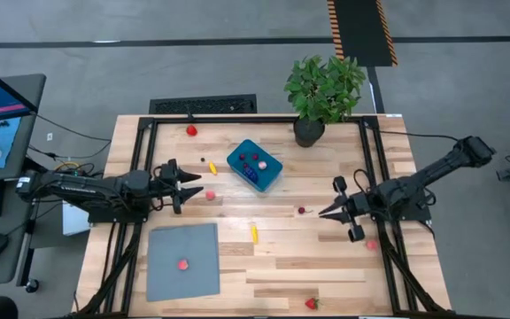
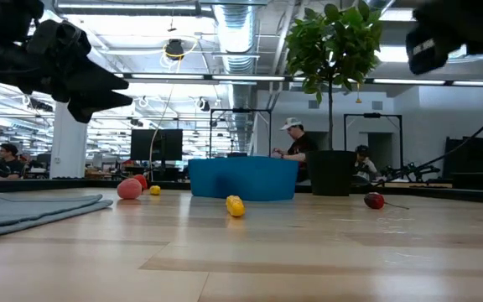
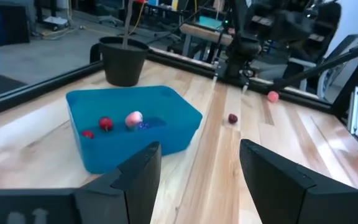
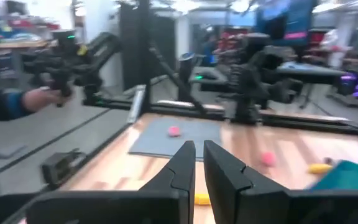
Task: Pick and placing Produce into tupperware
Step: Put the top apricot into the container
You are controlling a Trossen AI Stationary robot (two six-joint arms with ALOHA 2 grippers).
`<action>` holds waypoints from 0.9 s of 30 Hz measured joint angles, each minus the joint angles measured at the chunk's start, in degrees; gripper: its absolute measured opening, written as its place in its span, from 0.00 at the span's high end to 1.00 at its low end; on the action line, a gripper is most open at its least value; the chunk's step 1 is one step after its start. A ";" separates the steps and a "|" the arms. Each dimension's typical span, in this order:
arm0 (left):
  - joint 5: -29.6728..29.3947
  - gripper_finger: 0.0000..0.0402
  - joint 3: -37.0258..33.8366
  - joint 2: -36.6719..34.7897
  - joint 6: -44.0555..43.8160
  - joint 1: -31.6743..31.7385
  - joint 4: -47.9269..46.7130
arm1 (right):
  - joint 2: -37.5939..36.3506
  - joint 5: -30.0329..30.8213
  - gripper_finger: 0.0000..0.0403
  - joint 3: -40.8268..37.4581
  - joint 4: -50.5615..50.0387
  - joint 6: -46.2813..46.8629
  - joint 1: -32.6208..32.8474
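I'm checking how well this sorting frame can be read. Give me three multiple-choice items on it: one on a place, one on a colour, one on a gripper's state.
1. Where does the pink piece lie?
A. on the grey sheet
B. in the tupperware
C. against the plant pot

2. What colour is the piece lying between the grey sheet and the right gripper?
A. purple
B. yellow
C. green

3. How does the left gripper stand?
A. shut on a strawberry
B. shut and empty
C. open and empty

Key: 1 A, the high view shows it on the sheet. 2 B, it is yellow from above. 3 C, the left wrist view shows parted fingers with nothing between.
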 joint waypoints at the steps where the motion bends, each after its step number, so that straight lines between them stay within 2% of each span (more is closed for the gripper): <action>1: -0.01 0.48 0.00 0.66 -0.05 -0.01 0.66 | -0.77 1.13 0.86 -1.23 1.07 -0.45 -0.13; 4: 0.05 0.48 0.02 3.02 -0.11 0.01 3.02 | -3.74 7.03 0.86 -5.43 3.94 -1.09 -1.53; 6: 0.29 0.48 0.04 4.77 -0.02 0.01 4.67 | -6.00 10.66 0.86 -6.45 1.24 -0.24 -3.15; 9: 0.38 0.48 0.12 7.50 0.18 -0.01 7.41 | -9.05 10.51 0.86 -6.45 -2.86 0.30 -4.86; 15: 0.42 0.48 0.13 13.99 1.25 0.01 12.74 | -11.88 9.02 0.86 -6.45 -2.19 -2.34 -9.95; 17: 0.82 0.48 0.13 16.16 1.31 0.01 15.43 | -12.07 6.63 0.86 -6.45 -1.63 -2.98 -13.40; 22: 0.93 0.48 0.22 20.80 2.76 0.01 22.10 | -11.98 -3.70 0.86 -6.45 -2.10 -3.14 -25.03; 27: 1.40 0.48 0.25 24.71 1.47 0.01 22.77 | -11.85 -17.48 0.86 -6.45 -3.89 0.12 -37.08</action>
